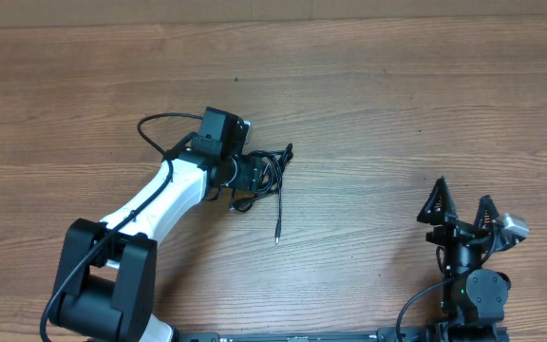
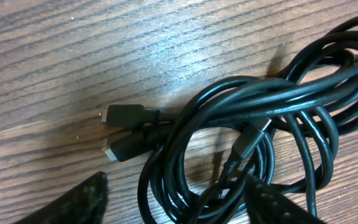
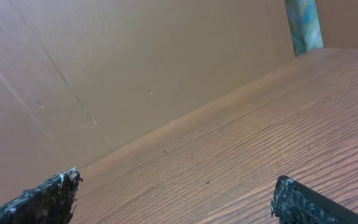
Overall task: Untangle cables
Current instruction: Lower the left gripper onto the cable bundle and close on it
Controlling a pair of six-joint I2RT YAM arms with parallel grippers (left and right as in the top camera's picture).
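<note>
Cables (image 1: 266, 173): thin black cords bunched in 1 tangled coil on the wood-grain table (image 1: 397, 76), a little left of centre. 1 loose strand (image 1: 279, 214) runs out toward 6 o'clock and ends in a silver tip. In the left wrist view the coil (image 2: 260, 118) loops over itself several times. 2 plug ends (image 2: 126, 116) lie side by side at its 9 o'clock edge, both flat on the wood. Left gripper (image 1: 254, 176) is over the coil. Its fingers (image 2: 73, 205) stand apart on either side of the lower loops, with bare table between the near finger and the cords, so nothing is clamped. Right gripper (image 1: 462, 204) is well apart at 4 o'clock, jaws spread wide and holding nothing.
</note>
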